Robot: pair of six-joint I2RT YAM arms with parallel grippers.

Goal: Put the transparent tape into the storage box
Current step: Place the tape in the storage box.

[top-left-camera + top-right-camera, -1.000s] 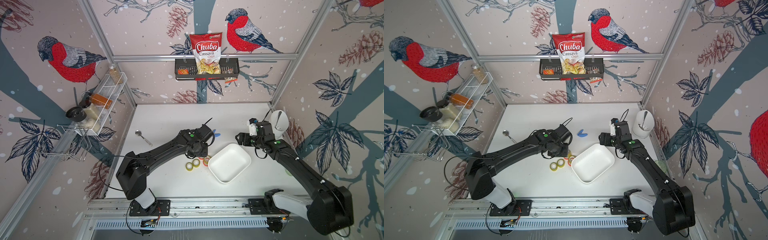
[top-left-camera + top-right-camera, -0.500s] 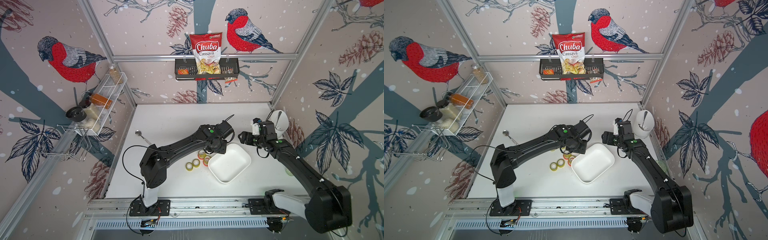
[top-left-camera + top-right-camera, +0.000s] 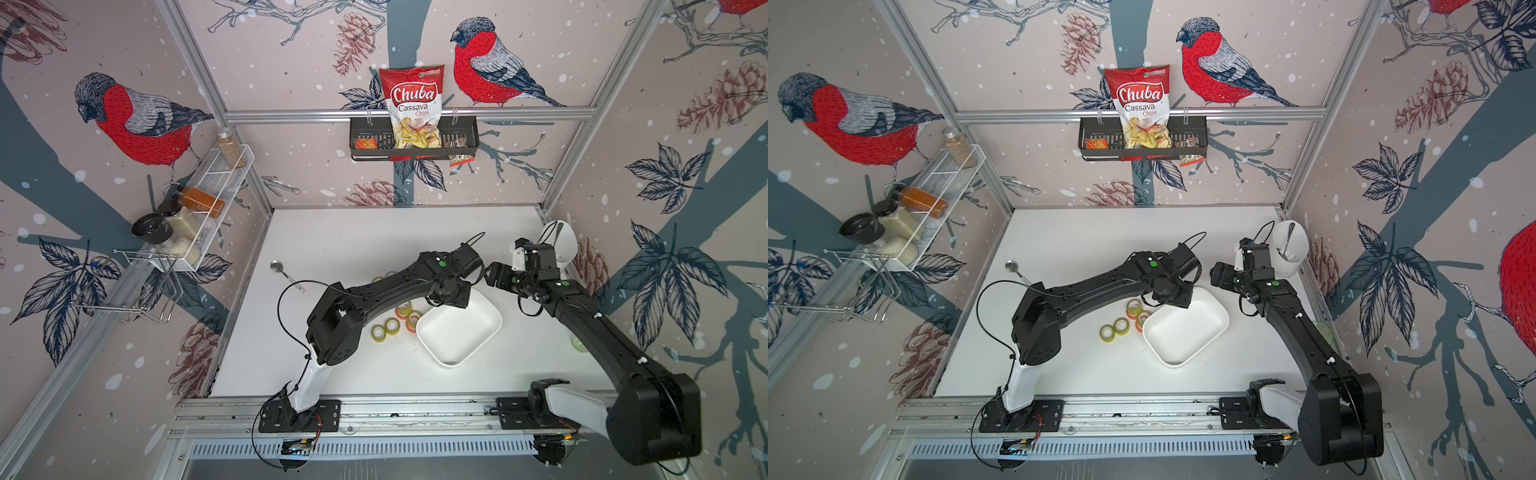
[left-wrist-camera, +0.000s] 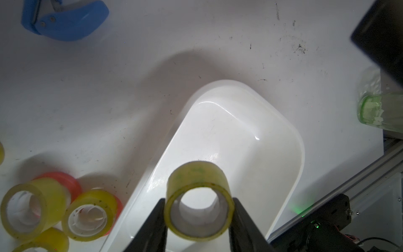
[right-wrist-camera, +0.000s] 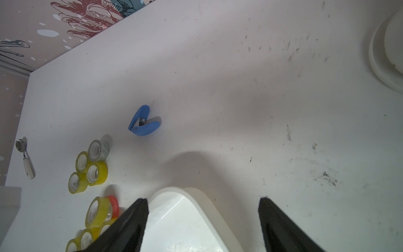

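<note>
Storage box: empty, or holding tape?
Empty: storage box floor shows bare; the tape roll hangs above it, clamped in the left pincer.

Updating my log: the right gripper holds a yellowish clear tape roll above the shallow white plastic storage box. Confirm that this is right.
Wrong arm. It is the left gripper that holds the yellowish clear tape roll above the shallow white plastic storage box, as the left wrist view shows. The right gripper is open and holds nothing.
</note>
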